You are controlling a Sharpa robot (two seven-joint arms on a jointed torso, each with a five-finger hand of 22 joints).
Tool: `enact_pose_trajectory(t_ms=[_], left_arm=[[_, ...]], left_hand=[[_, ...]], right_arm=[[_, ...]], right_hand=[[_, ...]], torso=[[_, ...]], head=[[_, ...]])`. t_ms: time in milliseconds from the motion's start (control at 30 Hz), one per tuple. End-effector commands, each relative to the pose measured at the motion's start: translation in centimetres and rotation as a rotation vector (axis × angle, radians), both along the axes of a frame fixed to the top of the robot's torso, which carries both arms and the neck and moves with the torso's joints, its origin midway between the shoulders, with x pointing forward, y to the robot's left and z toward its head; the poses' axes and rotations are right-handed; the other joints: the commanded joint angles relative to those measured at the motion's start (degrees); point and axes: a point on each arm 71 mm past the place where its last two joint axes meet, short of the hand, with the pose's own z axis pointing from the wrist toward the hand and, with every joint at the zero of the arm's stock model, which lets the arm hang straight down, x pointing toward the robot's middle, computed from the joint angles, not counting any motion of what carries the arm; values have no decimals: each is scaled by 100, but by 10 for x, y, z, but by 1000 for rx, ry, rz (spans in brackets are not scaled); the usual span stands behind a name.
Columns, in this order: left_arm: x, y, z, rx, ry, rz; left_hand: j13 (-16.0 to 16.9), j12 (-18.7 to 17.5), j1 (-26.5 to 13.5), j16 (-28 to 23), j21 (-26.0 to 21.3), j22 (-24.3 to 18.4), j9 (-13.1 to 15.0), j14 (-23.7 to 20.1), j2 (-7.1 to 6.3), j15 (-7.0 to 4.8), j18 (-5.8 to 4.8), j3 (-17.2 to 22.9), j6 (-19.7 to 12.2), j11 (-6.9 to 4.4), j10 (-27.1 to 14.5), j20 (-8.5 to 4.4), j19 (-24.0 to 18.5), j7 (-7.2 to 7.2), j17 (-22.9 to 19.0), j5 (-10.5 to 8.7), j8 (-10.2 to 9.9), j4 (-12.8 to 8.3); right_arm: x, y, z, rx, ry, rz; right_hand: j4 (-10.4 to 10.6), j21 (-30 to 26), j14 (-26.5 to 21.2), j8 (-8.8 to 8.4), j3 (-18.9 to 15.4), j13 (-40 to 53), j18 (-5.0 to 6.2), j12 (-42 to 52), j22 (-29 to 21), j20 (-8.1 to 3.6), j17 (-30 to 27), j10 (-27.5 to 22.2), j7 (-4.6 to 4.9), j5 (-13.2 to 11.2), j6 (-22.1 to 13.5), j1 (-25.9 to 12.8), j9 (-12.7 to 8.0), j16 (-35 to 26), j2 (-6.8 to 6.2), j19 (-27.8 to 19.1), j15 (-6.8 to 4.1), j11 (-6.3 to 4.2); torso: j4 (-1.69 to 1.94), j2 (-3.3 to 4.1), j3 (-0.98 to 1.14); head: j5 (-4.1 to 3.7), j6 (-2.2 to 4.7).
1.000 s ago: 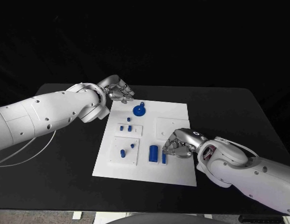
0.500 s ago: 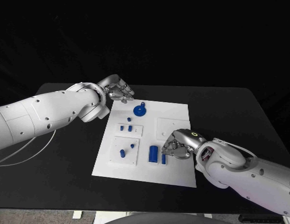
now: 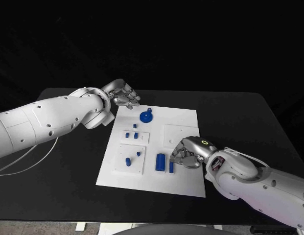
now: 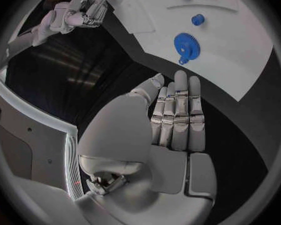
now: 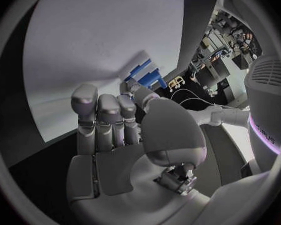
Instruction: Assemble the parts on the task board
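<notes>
Your right hand [image 3: 187,152] sits on the board [image 3: 183,118] at 5 o'clock, fingers curled beside a blue bar [image 3: 172,166]; whether they hold it, you cannot tell. Left hand [image 3: 123,95] hovers at 11 o'clock, fingers straight, holding nothing.

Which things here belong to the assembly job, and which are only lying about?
Job: task board, blue gear, blue blocks, small blue pegs, right hand at the blocks.
Lying about: black table, cable, left hand off the board.

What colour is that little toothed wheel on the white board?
Blue. The gear on the task board shows best in the left wrist view.
</notes>
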Motion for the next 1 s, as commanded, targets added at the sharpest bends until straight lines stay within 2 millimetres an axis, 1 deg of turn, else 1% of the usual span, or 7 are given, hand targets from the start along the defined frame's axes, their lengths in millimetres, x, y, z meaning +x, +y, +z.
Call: enact_pose_trajectory(t_ms=[33, 100, 333, 700, 867, 900, 1000], left_arm=[[0, 0, 1, -40, 1, 9], [1, 1, 2, -65, 5, 21], [3, 7, 2, -186, 33, 71], [10, 18, 3, -442, 73, 161], [15, 31, 4, -597, 79, 212], [16, 34, 4, -634, 82, 224], [19, 41, 3, -712, 91, 243]], left_hand=[[1, -2, -29, 16, -2, 5, 7, 1, 4, 30, -49, -6, -33, 17, -28, 0, 23, -14, 5, 32, 1, 16], [1, -1, -36, 10, -7, -5, 7, -8, 3, 33, -52, -9, -28, 15, -17, 3, 13, -16, 3, 19, 1, 21], [1, -2, -50, -114, -29, -138, 10, -103, 15, 63, -74, -43, 47, -5, 75, 36, -74, -40, -57, -79, 5, 58], [0, -7, 42, -1796, -22, -1073, 8, -156, 165, 332, -89, -89, 155, -14, 235, 303, -693, -60, -680, -156, -1, -7], [-3, -10, -85, -1829, -51, -1626, -1, -766, 110, 519, -165, -129, -11, 62, -134, 515, -1160, -97, -905, -265, -6, 75], [-2, -9, -93, -1824, -45, -1824, -2, -878, 107, 527, -142, -150, -64, 65, -207, 554, -1187, -104, -929, -281, -2, 93], [-4, -8, -154, -1825, -48, -2384, -3, -1258, 87, 574, -124, -330, -187, 67, -460, 722, -1386, -156, -939, -376, -4, 166]], right_arm=[[2, -9, 0, 144, 79, -34], [5, -13, 6, 235, 111, -50], [35, -33, 36, 505, 164, -134], [99, -83, 57, 749, 184, -346], [124, -101, 51, 854, 233, -443], [129, -104, 49, 883, 249, -460], [138, -110, 45, 949, 284, -491]], right_hand=[[169, -143, -35, -5, -101, -73, -38, -117, 466, -35, -66, -87, 42, 19, -252, -69, -4, -94, -128, 298, -43, 37], [384, -222, -52, 3, -441, -137, -15, -195, 443, -30, -119, -141, 84, 241, -370, -170, -2, -163, -234, 287, -32, 38], [466, -679, -111, -4, -1596, -345, 35, -387, 324, 12, -250, -280, 114, 831, -500, 11, -5, -364, 35, 256, 1, 78], [68, -3900, -572, -6, -2051, -2993, 138, -2793, -1715, 242, -1879, -730, 278, 929, -782, 163, -8, -2530, 464, -255, 191, 210], [-31, -4192, -765, -17, -1892, -4884, 97, -4252, -3301, 494, -2899, -648, 355, 895, -919, 132, -14, -4121, 560, -869, 464, 411], [-4, -4189, -1228, 8, -1798, -5373, 34, -4752, -3766, 704, -3265, -966, 459, 909, -1093, 71, -12, -4693, 627, -1625, 714, 662], [3, -4158, -1626, -15, -1629, -6382, 88, -5186, -4810, 1115, -4140, -1286, 508, 926, -1194, -11, -18, -5593, 646, -2444, 1057, 885]], torso=[[-4, -8, -2], [-4, -9, -2], [-38, -42, -30], [-100, -214, -88], [-122, -286, -105], [-125, -301, -103], [-124, -340, -99]], head=[[-16, 44], [-36, 83], [-96, 281], [-151, 669], [-164, 858], [-162, 892], [-157, 952]])
